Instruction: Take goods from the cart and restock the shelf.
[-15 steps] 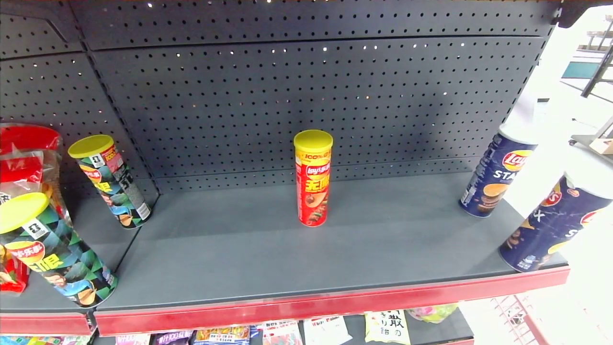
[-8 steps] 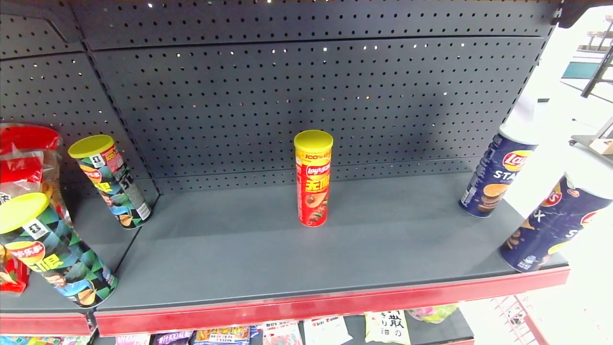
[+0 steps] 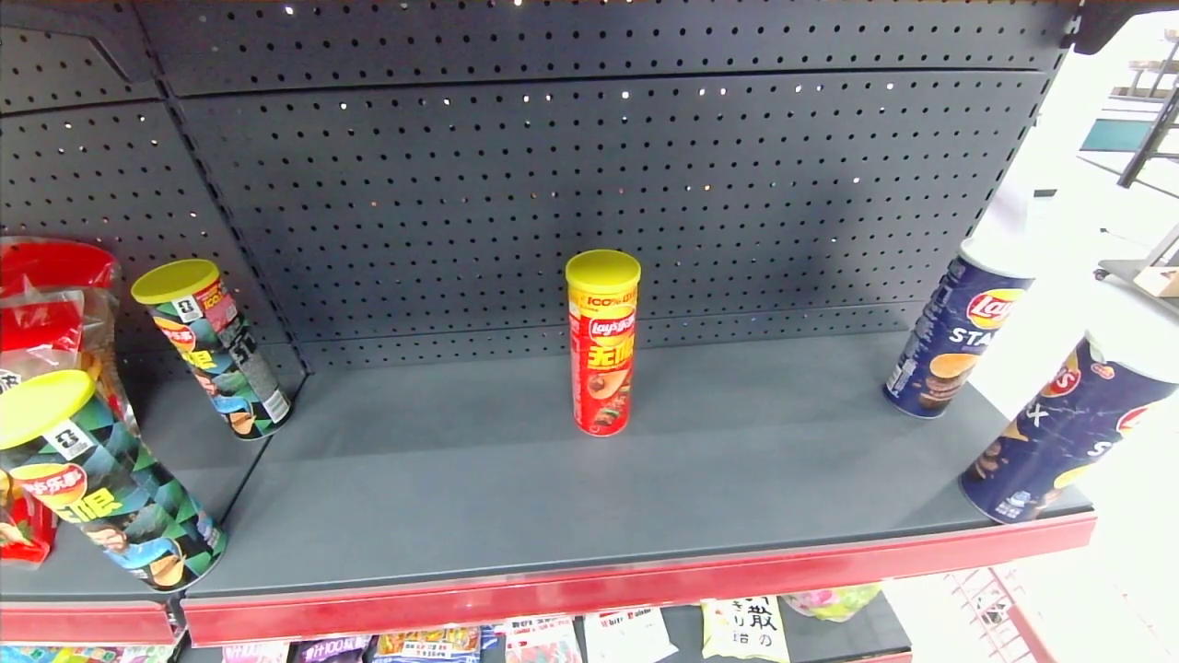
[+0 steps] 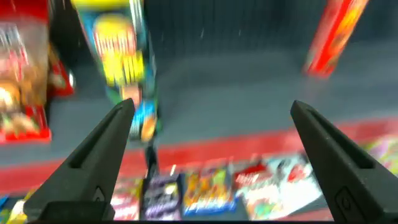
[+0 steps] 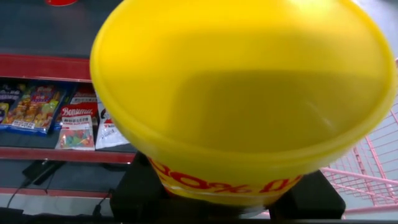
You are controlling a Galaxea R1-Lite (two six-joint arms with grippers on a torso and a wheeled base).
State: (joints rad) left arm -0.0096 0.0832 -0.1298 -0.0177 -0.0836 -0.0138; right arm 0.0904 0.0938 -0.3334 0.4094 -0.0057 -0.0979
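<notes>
I have the left gripper (image 4: pixel 211 106) open, its two dark fingers (image 4: pixel 93 162) spread wide with nothing between them. It faces the red front edge (image 4: pixel 249 140) of the dark grey metal shelf (image 3: pixel 516 479). The right gripper (image 5: pixel 227 196) is clamped on a red cardboard chip tube with a yellow plastic lid (image 5: pixel 242 93). The lid sits right up against the wrist camera, and the dark fingers (image 5: pixel 134 193) press the tube's wall from either side. Behind this held tube I can see lower shelves with flat snack packets (image 5: pixel 78 127), and off to one side a pink wire grid (image 5: pixel 373 177). On the grey shelf a matching red chip can with a yellow lid (image 3: pixel 602 345) stands upright at the middle, near the perforated dark back panel (image 3: pixel 553 184) and well apart from everything else. At the shelf's right end stand two dark blue chip cans, the rear blue can (image 3: pixel 953 331) near the back and the front blue can (image 3: pixel 1059 433) at the red edge. On the neighbouring section to the left are two teal-patterned cans with yellow lids, the rear teal can (image 3: pixel 214 350) farther back and the front teal can (image 3: pixel 101 488) close to the front. Red snack bags sit to the left of them. Below the red edge, a row of colourful packets (image 3: pixel 645 635) lies on the next shelf down.
</notes>
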